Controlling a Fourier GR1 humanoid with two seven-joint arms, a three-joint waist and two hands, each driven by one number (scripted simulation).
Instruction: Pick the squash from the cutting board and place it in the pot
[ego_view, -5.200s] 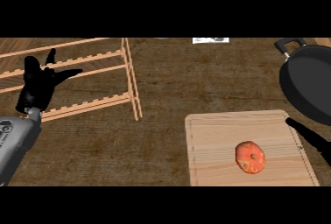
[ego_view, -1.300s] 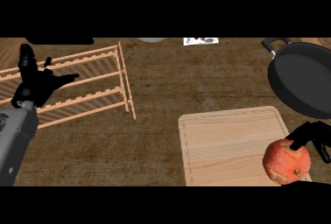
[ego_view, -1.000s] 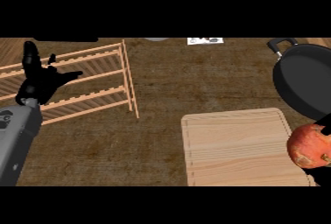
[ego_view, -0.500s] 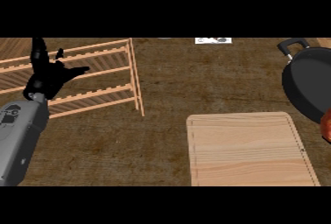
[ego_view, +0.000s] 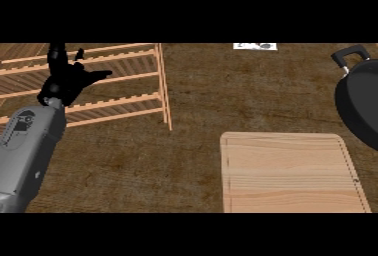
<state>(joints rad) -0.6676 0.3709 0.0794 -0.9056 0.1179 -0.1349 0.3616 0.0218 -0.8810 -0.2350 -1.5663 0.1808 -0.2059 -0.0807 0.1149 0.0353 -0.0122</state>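
The squash has been carried out of view off the cutting board (ego_view: 291, 172), presumably toward the pot (ego_view: 360, 107). The resting left hand (ego_view: 66, 80) is kept spread; the right hand cannot be seen.

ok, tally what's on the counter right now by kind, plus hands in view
Cutting boards: 1, board, nothing on it
Pots: 1, pot, cut off by the right edge
Wooden racks: 1, rack
Small white items: 1, at the top edge, too small to identify
Hands: 1, left hand, resting open
Squash: 0 visible
Total: 5
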